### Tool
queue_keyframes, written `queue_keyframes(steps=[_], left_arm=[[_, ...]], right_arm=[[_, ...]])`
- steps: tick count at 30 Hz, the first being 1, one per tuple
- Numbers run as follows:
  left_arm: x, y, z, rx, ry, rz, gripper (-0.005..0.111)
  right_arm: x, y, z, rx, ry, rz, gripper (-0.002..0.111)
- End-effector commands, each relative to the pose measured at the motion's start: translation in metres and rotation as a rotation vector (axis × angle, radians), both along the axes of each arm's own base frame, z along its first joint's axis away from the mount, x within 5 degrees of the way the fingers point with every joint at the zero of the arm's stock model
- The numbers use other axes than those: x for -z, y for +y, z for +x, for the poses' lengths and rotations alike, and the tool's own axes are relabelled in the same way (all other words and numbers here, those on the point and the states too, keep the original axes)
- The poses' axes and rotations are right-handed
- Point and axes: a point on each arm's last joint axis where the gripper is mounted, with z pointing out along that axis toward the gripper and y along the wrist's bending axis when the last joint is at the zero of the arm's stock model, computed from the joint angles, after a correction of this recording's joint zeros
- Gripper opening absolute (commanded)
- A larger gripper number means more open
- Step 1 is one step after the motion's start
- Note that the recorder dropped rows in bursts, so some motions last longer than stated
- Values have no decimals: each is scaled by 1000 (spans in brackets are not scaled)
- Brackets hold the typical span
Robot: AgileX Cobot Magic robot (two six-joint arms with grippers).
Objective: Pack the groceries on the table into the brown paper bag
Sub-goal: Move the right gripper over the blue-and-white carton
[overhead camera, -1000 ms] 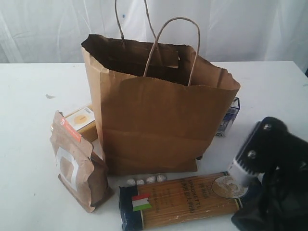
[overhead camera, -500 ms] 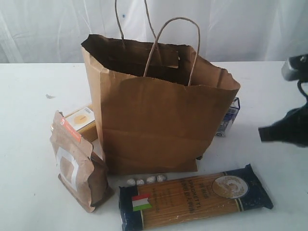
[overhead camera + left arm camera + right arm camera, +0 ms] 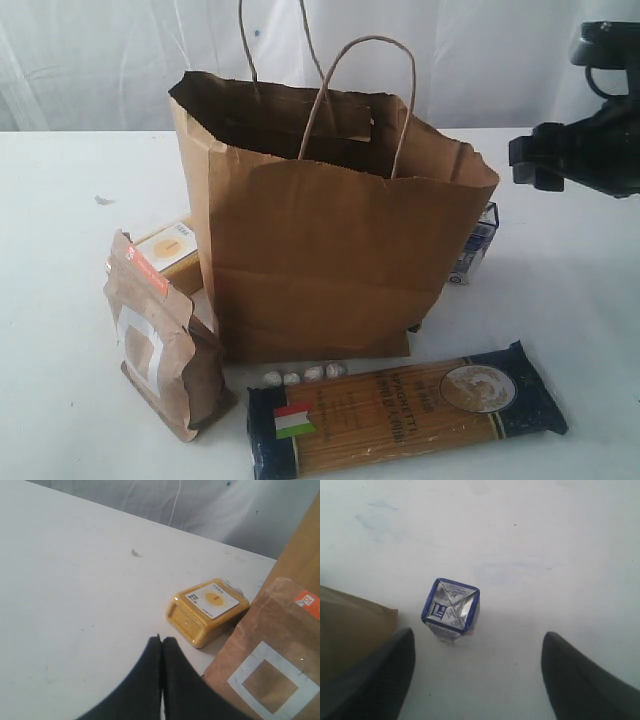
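Two packs sat left of the upright brown paper bag (image 3: 330, 230) on the table (image 3: 60, 200): kraft pouch (image 3: 160, 345) and low yellow pack (image 3: 170, 250). The spaghetti packet (image 3: 400, 415) lay near. The bag half-hid a blue-white carton (image 3: 472, 245) at right. The right gripper (image 3: 477, 632) hung nearby, spread and empty; the left gripper (image 3: 161, 647) was clenched, empty.

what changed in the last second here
The right gripper lifted from beside the spaghetti packet's end, up and back. It now hangs over the small blue carton, fingers open and empty. Nothing was picked up. The brown paper bag, kraft pouch, low yellow pack and packet lie as before.
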Motion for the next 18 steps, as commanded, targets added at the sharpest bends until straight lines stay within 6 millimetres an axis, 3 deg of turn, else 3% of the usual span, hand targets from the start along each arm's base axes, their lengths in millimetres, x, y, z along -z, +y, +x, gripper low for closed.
queue_keyframes(steps=[1,6,18], left_arm=[[2,-1,0,6,1,-9,1],[2,-1,0,6,1,-9,1],[2,-1,0,6,1,-9,1]], right_arm=[[4,2,17,14,40,34,67],[11,5,28,24,70,73,67],[20,7,34,46,91,112,67]])
